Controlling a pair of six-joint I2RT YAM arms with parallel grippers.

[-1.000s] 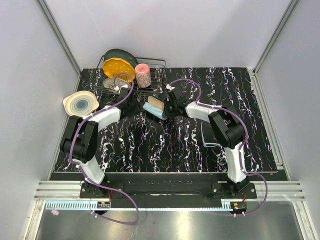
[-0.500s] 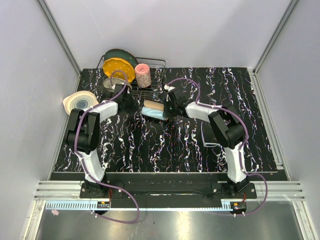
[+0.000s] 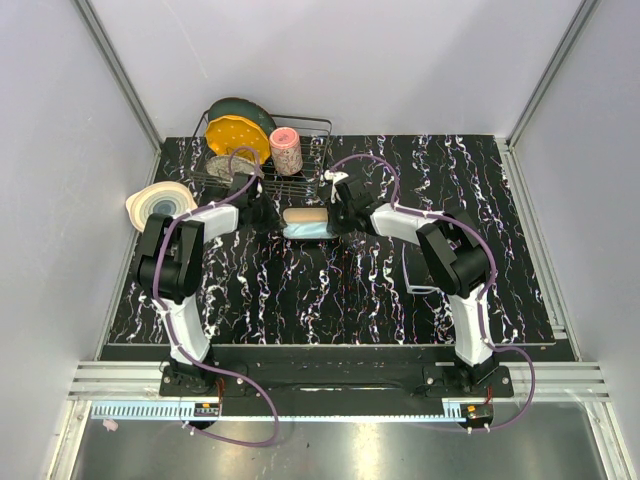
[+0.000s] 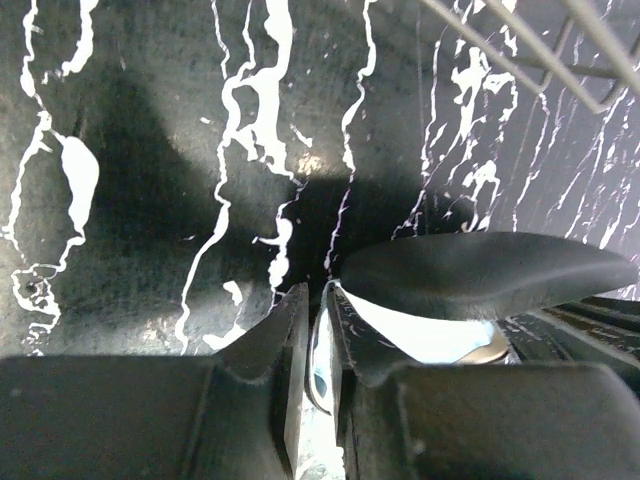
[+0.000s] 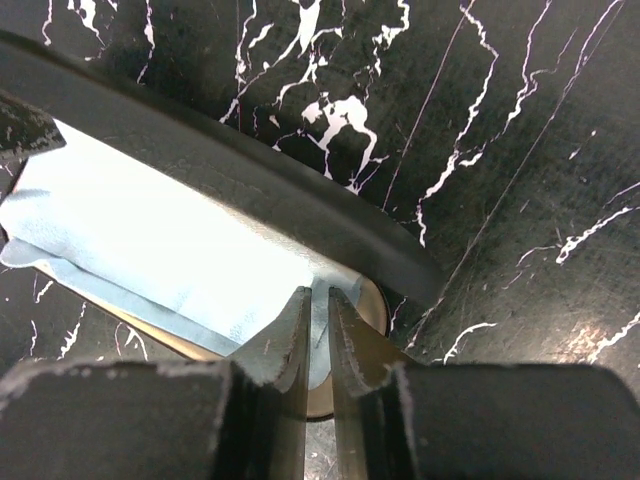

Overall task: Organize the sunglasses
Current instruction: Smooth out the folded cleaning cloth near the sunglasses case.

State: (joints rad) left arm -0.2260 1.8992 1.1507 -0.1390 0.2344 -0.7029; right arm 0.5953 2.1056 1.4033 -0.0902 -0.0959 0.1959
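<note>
Pinching opposite ends, left gripper [image 4: 318, 345] and right gripper [image 5: 316, 322] have swung the glasses case [image 3: 305, 214] level.

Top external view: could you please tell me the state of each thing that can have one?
Glasses case: open, held by both hands.
Light-blue cloth: inside the open case.
Sunglasses: lying on the table, outside the case.
Left hand: shut on the case's edge.
Right hand: shut on the case's edge.

case [image 3: 305, 214]: black, open, between both sets of fingers [image 5: 277, 352]
cloth [image 5: 160, 245]: light blue, inside it
rack [image 3: 316, 124]: beyond the fingers, yellow plate [image 3: 238, 138], pink cup [image 3: 286, 151]
</note>
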